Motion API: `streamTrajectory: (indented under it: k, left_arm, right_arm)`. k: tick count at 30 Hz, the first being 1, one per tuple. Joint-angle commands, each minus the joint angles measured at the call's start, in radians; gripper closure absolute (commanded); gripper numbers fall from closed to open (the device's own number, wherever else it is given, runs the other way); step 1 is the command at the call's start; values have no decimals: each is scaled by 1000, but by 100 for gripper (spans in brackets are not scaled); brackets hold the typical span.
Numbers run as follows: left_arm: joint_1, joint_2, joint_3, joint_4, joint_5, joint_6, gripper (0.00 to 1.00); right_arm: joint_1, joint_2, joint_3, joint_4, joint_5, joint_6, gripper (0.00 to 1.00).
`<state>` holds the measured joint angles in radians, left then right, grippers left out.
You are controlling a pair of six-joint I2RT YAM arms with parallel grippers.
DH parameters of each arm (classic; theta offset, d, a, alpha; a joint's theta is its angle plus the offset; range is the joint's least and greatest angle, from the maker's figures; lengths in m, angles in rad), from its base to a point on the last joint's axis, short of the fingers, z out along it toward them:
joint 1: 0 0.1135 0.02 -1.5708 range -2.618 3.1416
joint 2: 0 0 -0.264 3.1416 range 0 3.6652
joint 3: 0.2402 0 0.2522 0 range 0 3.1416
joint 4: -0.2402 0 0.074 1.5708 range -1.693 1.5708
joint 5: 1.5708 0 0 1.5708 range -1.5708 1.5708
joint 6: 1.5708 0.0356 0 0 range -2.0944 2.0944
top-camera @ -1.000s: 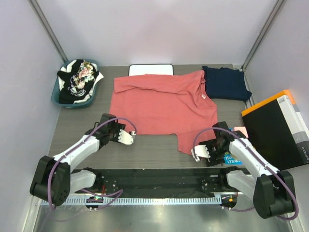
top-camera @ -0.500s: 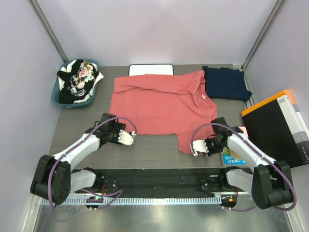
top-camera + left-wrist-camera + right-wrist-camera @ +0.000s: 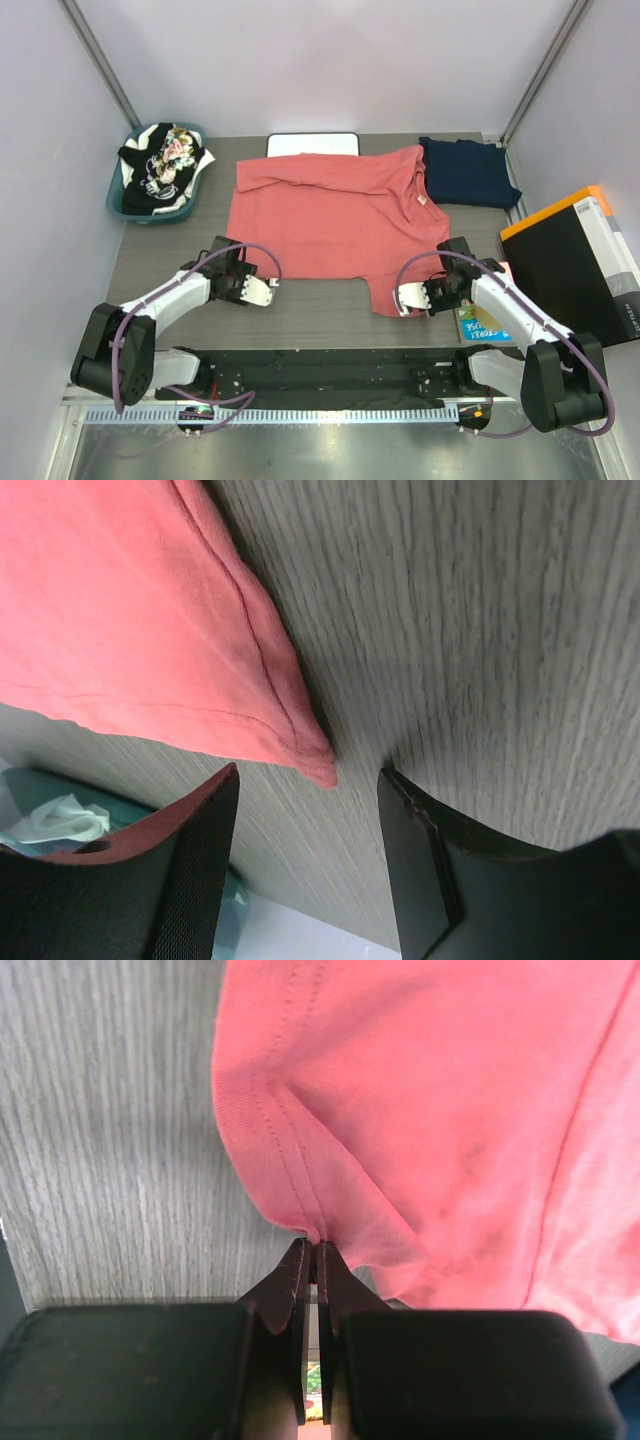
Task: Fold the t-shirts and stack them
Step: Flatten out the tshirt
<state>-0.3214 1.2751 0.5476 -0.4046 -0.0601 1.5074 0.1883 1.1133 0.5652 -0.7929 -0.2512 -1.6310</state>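
The salmon t-shirt [image 3: 335, 220] is lying spread flat just in front of the white board [image 3: 312, 143]. The right gripper [image 3: 312, 1255] is pinching the hem at the shirt's right corner farthest from the board, probably to lift it for a fold. The left gripper [image 3: 262, 291] is straddling the opposite far corner, jaws apart and gripping nothing. A folded navy t-shirt [image 3: 468, 172] is sitting right of the board.
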Motion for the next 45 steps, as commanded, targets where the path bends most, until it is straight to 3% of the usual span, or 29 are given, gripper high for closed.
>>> streamTrajectory:
  k: [1,9,16,23,32,35,36,39,45]
  left_arm:
    - [10,29,18,6,-3,-4,41]
    - [8,81,1,86,32,-15,49]
    - [10,86,126,-149,111,-90,42]
    - [10,70,126,-162,134,-79,42]
    - [5,164,84,-33,132,-64,65]
    - [5,188,94,-33,121,-65,85]
    - [5,191,98,-40,120,-68,98]
    - [5,190,135,-92,118,-104,100]
    - [7,110,279,-279,82,-216,100]
  right_arm:
    - [5,2,47,12,9,17,93]
    - [5,3,67,23,21,28,93]
    - [5,10,79,23,33,25,93]
    - [5,40,93,34,24,33,93]
    - [5,51,120,37,36,46,92]
    - [5,49,133,35,43,49,93]
    - [5,49,136,34,43,49,92]
    - [5,45,143,35,38,66,93]
    - [5,39,225,104,-9,295,99]
